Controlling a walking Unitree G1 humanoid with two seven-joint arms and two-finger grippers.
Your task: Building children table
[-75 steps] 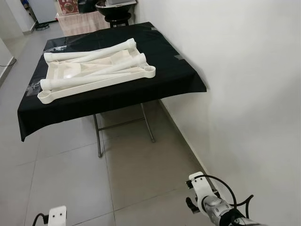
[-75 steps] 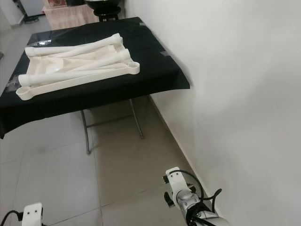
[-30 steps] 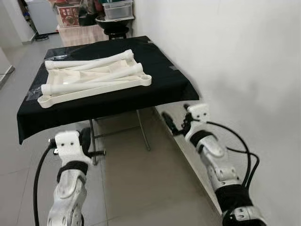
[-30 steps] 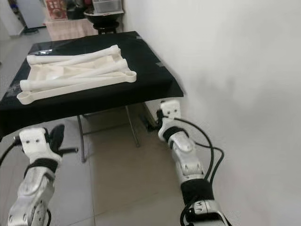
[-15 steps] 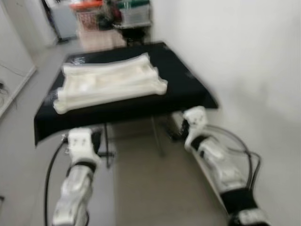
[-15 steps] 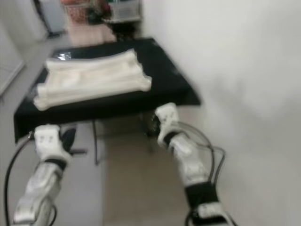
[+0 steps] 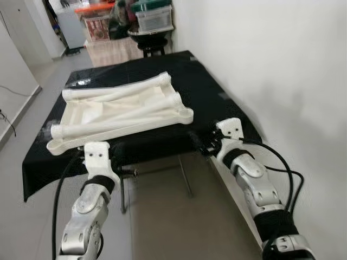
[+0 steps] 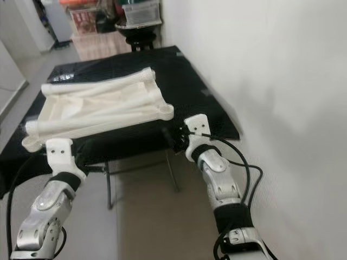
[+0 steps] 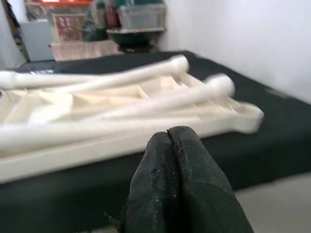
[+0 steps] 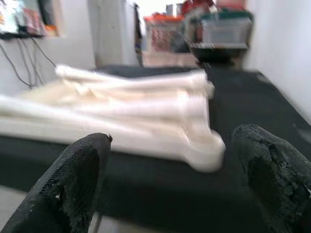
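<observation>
An upside-down white plastic tabletop [image 7: 87, 116] lies on a black-clothed folding table [image 7: 217, 100]. Several white legs [image 7: 124, 114] rest loose across it. My left gripper [image 7: 128, 172] is shut with nothing in it, raised above the cloth's front edge and in front of the tabletop's near rim. In the left wrist view its closed fingers [image 9: 170, 150] point at the legs [image 9: 160, 99]. My right gripper [image 7: 197, 144] is open at the front right part of the cloth, close to the tabletop's corner socket [image 10: 206, 150]. Its fingers [image 10: 80, 170] stand wide apart.
A white wall [image 7: 271, 65] runs along the right side, close to my right arm. A dark stool [image 7: 152, 47] and stacked storage boxes [image 7: 154, 16] stand beyond the table. Metal folding legs [image 7: 185, 176] show under the cloth over grey floor tiles [image 7: 162, 216].
Both arms have risen from a little below the table top to above the table's front edge. The camera has moved closer to the table, and the blur of half a second ago is gone.
</observation>
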